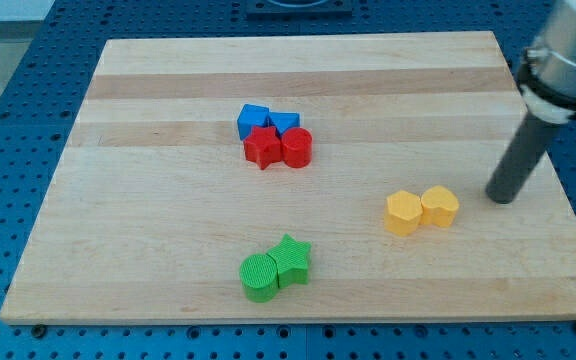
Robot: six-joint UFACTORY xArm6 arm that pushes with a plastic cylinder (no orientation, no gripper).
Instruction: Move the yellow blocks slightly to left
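Two yellow blocks sit side by side, touching, at the view's lower right: a yellow hexagon-like block [403, 213] on the left and a yellow heart-like block [440, 206] on the right. My tip [503, 199] stands on the board to the right of the yellow heart-like block, a short gap away, not touching it. The dark rod rises up and to the right out of the view.
A blue block [253, 120], a blue triangle-like block [285, 123], a red star [262, 147] and a red cylinder [297, 148] cluster at centre top. A green cylinder [260, 277] and a green star [292, 259] touch at the bottom centre. The wooden board [148, 210] lies on a blue perforated table.
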